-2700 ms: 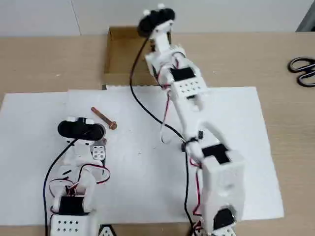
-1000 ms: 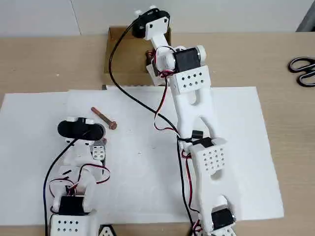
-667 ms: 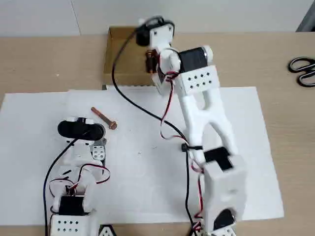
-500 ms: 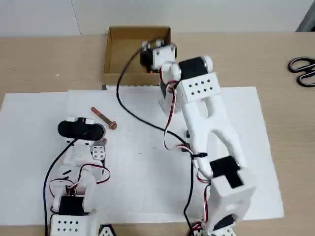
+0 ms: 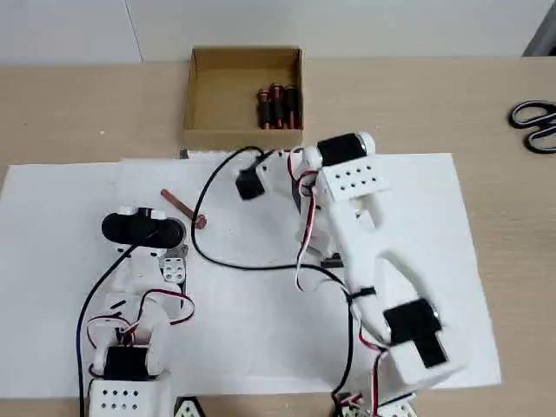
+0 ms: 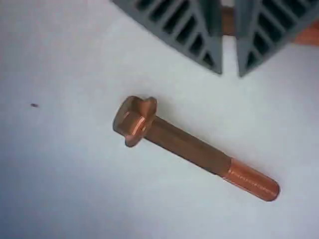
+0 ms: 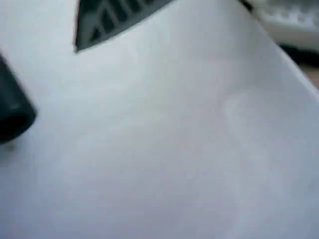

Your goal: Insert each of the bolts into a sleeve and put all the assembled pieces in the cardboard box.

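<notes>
- Lying flat on the white paper point(image 5: 69, 261), the copper-coloured bolt point(image 6: 194, 149) is the first thing we see. It has a flanged hex head at one end, a smooth shank and a brighter threaded tip at the other.
- In the high view we see the bolt set slantwise, its head nearest the left arm and its tip pointing toward the far side of the table.
- We find the left gripper point(image 6: 229, 72) just beside the bolt, over the paper and apart from the shank. Its grey ribbed jaws stand almost pressed together, with only a thin slit between them.
- Through that slit and past the outer edge of one jaw we see a copper-coloured piece point(image 6: 308, 36). We cannot tell whether it is a sleeve, or whether the jaws touch it.
- We see the right gripper point(image 5: 276, 174) low over the far part of the paper, to the bolt's right and just in front of the cardboard box point(image 5: 226, 95). We cannot tell how its jaws stand.
- The cardboard box stands on the wooden table point(image 5: 87, 104) just beyond the paper's far edge.
- Inside it we count three assembled pieces point(image 5: 278, 106), side by side near its right-hand wall.
- We follow a black cable point(image 5: 217, 256) that loops from the right arm's wrist over the paper between the two arms.
- A pair of scissors point(image 5: 532, 122) lies at the table's right edge, well apart from everything else.
</notes>
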Available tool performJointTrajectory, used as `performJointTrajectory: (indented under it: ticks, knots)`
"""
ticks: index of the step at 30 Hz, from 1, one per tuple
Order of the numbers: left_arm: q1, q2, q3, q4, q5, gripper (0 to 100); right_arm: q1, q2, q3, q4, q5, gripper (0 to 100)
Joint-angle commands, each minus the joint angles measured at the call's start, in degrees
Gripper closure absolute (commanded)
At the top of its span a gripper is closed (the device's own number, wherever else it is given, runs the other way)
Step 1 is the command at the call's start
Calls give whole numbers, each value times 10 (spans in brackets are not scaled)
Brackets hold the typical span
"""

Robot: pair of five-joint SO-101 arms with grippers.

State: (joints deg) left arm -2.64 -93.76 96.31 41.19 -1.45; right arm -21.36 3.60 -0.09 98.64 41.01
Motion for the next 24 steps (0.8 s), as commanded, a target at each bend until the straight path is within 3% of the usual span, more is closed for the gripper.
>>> performJointTrajectory:
  ticks: [1, 8, 24]
  knots:
    - [-3, -7, -1, -14, 2, 994, 3, -58, 42, -3, 61, 811]
    - [-3, -7, -1, -13, 2, 994, 5, -80, 96, -12, 118, 811]
    - [-3, -7, -1, -13, 2, 994, 29, -78, 243, -188, 175, 812]
